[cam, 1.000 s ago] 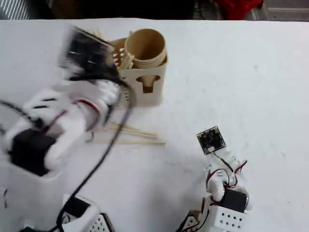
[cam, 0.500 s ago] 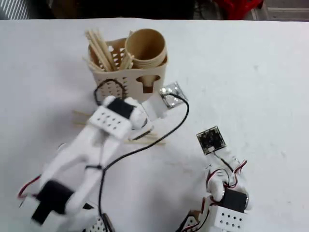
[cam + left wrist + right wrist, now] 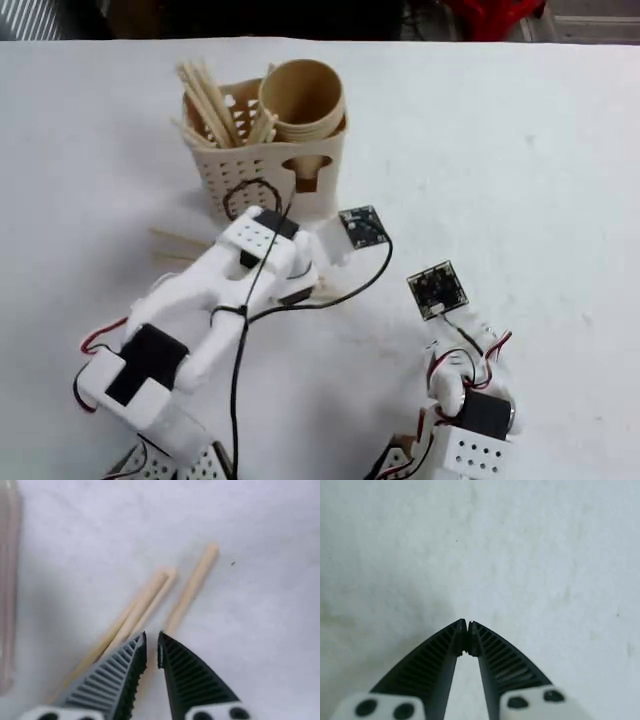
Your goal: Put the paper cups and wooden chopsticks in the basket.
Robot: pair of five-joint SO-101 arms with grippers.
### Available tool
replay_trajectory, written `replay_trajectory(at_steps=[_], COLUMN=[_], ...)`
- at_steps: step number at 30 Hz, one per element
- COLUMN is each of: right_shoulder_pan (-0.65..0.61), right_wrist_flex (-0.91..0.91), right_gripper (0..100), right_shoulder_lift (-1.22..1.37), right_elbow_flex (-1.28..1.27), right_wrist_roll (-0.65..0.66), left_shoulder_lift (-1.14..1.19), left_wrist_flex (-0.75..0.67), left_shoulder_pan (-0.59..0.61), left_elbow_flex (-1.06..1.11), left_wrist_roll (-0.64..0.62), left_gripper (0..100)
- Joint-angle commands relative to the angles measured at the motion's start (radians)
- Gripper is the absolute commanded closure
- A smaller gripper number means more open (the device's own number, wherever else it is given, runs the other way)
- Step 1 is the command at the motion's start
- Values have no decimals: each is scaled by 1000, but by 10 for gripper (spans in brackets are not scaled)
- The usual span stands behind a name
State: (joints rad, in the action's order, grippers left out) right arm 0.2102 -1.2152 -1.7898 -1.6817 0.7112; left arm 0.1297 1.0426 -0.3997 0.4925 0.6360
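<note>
The perforated beige basket [image 3: 262, 168] stands at the back of the table. It holds stacked paper cups [image 3: 303, 95] and a bundle of wooden chopsticks [image 3: 207, 100]. More loose chopsticks [image 3: 172, 240] lie on the table in front of it, mostly covered by my left arm [image 3: 230, 275]. In the left wrist view my left gripper [image 3: 151, 640] hovers just over these chopsticks [image 3: 150, 597], open by a narrow gap with nothing between its fingers. My right gripper [image 3: 466, 625] is shut over bare table, and its arm [image 3: 465, 400] sits at the front right.
The white table [image 3: 520, 180] is bare to the right of the basket. A pale edge [image 3: 7, 580], possibly the basket wall, shows at the side of the left wrist view. Cables trail from both arms near the front edge.
My left arm swung from the basket's left side down and rightward over the loose chopsticks on the table. The right arm has not moved.
</note>
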Motion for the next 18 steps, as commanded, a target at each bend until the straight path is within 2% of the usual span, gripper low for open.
replay_trajectory(at_steps=[1,6,13,18], right_shoulder_pan=[1,1,1,1], right_wrist_flex=[-4,-4,-4,-4], right_gripper=[981,981,981,981], right_shoulder_lift=[-7,-7,-7,-7], right_elbow_flex=[-9,-9,-9,-9], right_wrist_roll=[3,3,3,3], left_shoulder_lift=[-5,-30,-67,-111], left_wrist_flex=[20,98,107,181], left_shoulder_pan=[-10,-13,-15,-16], left_elbow_flex=[-6,-18,-20,-52], left_wrist_roll=[12,46,48,54], left_gripper=[928,928,928,928])
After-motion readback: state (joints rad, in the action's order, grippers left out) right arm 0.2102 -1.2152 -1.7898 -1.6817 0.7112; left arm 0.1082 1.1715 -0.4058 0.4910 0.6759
